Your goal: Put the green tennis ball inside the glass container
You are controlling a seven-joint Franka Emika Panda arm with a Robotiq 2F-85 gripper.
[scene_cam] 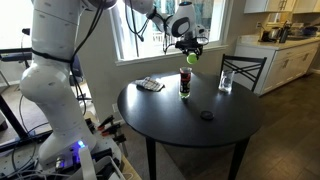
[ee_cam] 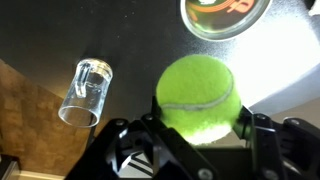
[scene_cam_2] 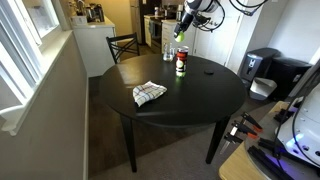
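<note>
The claw (scene_cam: 189, 50) hangs over the round dark bench (scene_cam: 190, 128), closed onto the green tennis ball (scene_cam: 190, 57), so the ball is in the air and touches nothing else. In both exterior views it sits just above the top of the glass container (scene_cam: 185, 82), which stands upright near the middle of the bench.

Only the wrist view shows the grip up close. The ball (ee_cam: 198, 97) is wedged between two dark fingers (ee_cam: 262, 135), one on each side. The container's round mouth (ee_cam: 225, 15) lies past the ball at the top edge of that picture, with orange-red showing inside it. A clear drinking glass (ee_cam: 84, 92) stands off to the side, well apart from the ball.

The wrist view cannot show the rest of the bench; the exterior views do. A folded checked cloth (scene_cam_2: 148, 94) lies near the edge, apart from the container (scene_cam_2: 180, 63). A small flat black disc (scene_cam: 206, 115) lies nearer the middle. The drinking glass (scene_cam: 226, 82) stands by the edge next to the chair (scene_cam: 243, 68).

Counting: one ball, one tall container, one drinking glass, one disc, one cloth, one chair.
</note>
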